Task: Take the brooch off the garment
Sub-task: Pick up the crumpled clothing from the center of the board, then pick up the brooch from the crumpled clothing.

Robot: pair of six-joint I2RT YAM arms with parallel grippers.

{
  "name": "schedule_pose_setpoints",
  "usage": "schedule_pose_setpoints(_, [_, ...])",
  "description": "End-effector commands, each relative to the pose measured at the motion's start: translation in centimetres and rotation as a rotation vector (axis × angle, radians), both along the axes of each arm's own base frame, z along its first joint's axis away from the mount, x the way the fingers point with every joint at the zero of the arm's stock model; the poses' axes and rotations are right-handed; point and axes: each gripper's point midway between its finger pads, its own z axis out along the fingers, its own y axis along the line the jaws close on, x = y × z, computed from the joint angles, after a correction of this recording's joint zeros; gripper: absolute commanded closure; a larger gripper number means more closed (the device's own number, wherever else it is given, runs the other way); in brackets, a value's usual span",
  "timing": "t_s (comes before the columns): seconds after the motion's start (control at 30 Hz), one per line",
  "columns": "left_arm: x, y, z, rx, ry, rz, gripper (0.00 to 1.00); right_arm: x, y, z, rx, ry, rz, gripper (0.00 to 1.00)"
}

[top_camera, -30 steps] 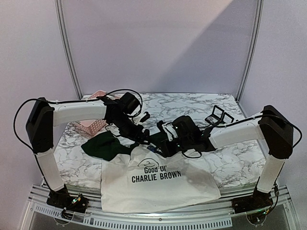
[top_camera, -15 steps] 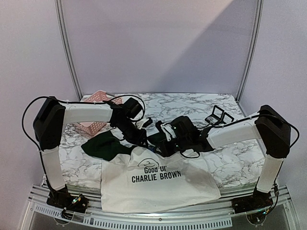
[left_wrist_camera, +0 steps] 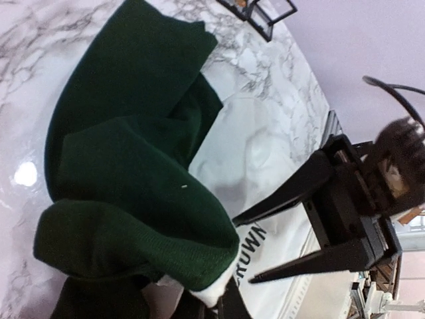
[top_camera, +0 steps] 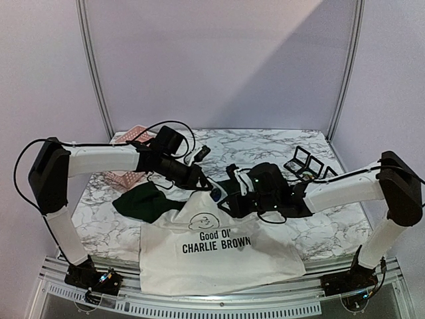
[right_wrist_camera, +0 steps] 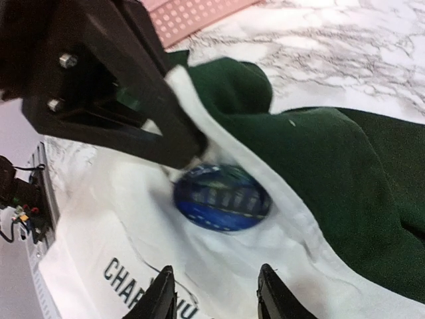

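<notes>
Top external: left gripper (top_camera: 201, 181), wide before, now clamped onto garment (top_camera: 219, 260).

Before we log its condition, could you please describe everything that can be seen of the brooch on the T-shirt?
The brooch is an oval, deep blue with paler streaks, and looks glossy; blur hides finer detail, and no pin shows. It lies on the white chest of the garment, near its top edge and above the black print. The left gripper pinches white fabric right beside it; whether it touches the brooch is unclear. The right gripper hovers open, apart from it.
</notes>
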Motion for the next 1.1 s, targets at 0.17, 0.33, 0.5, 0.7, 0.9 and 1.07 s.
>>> schedule_pose_setpoints(0.17, [-0.4,-1.1,2.5,-0.158,0.051,-0.039,1.00,-0.4,0.1,5.5,0.090,-0.121,-0.086,0.54])
schedule_pose_setpoints(0.33, [-0.7,-1.4,3.5,-0.206,0.063,-0.044,1.00,-0.4,0.5,5.9,0.110,-0.095,-0.093,0.62])
schedule_pose_setpoints(0.5, [-0.8,-1.5,3.7,-0.221,0.070,-0.051,0.99,-0.1,1.0,5.4,0.116,-0.068,-0.105,0.65])
schedule_pose_setpoints(0.7, [-0.9,-1.5,4.0,-0.227,0.065,-0.054,1.00,0.1,1.8,5.6,0.147,-0.057,-0.103,0.69])
schedule_pose_setpoints(0.9, [-1.0,-1.5,4.1,-0.230,0.067,-0.057,1.00,0.8,2.0,4.4,0.113,-0.042,-0.136,0.78])
schedule_pose_setpoints(1.07, [-0.9,-1.4,4.2,-0.227,0.060,-0.055,1.00,1.5,1.1,3.8,0.083,-0.035,-0.204,0.84])
